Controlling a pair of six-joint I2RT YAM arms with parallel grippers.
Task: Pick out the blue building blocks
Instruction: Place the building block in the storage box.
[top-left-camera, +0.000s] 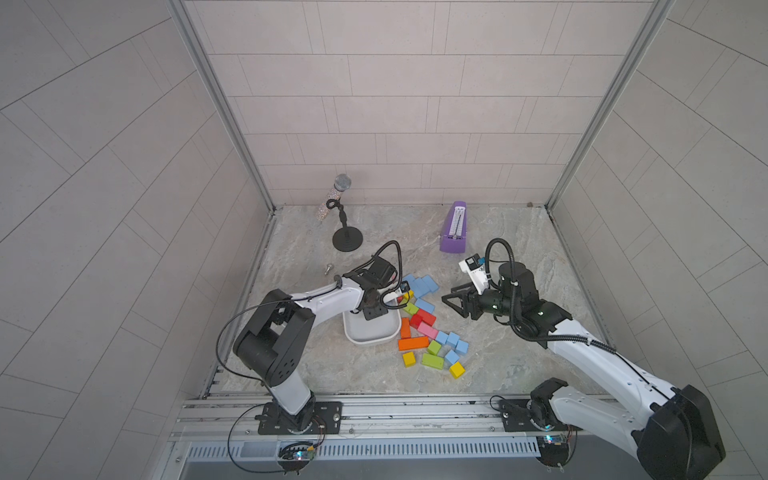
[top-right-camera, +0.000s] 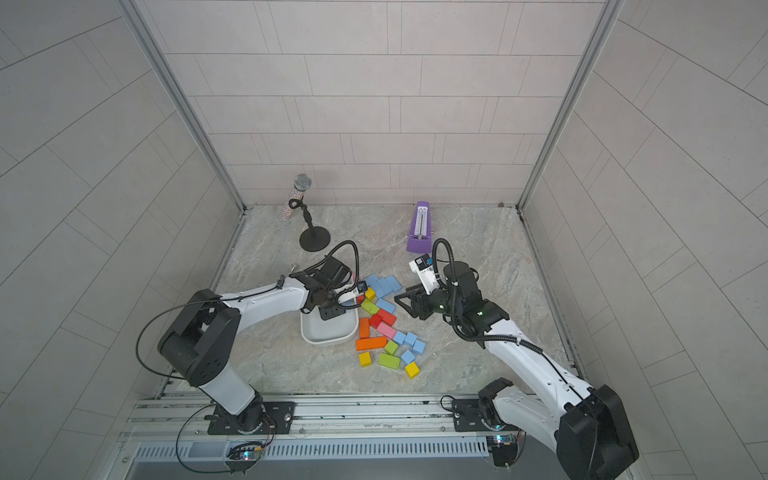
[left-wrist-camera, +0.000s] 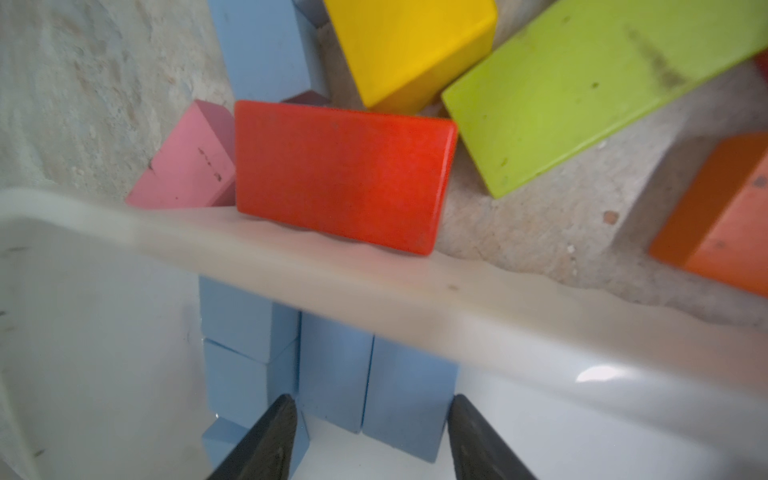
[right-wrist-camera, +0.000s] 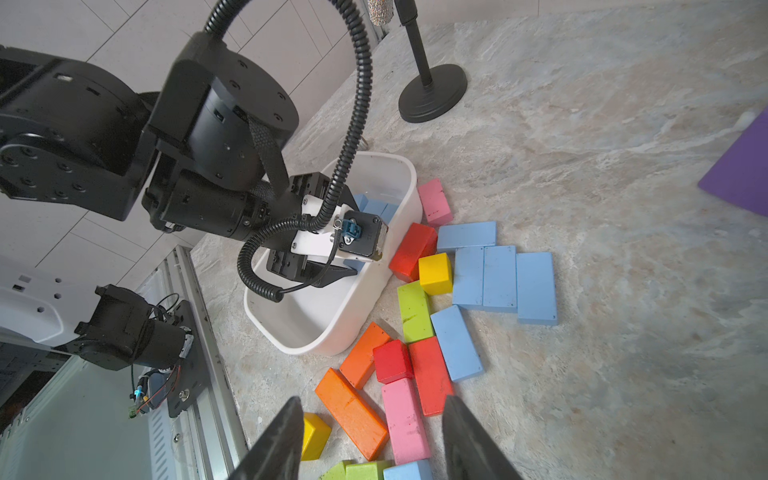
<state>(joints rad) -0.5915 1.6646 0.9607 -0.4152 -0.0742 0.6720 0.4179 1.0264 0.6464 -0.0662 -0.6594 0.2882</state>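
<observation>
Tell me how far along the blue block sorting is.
Done: several blue blocks sit in the white bin. In hand: the left gripper is down in the bin astride them, jaws apart, grip unclear; the right gripper hovers open and empty over the pile. Left: a cluster of long blue blocks and some blue cubes on the table.

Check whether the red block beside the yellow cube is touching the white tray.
Touching. The left wrist view shows the lower edge of the red block lying against the rim of the tray with no gap, and its red tint reflects on that rim.
</observation>
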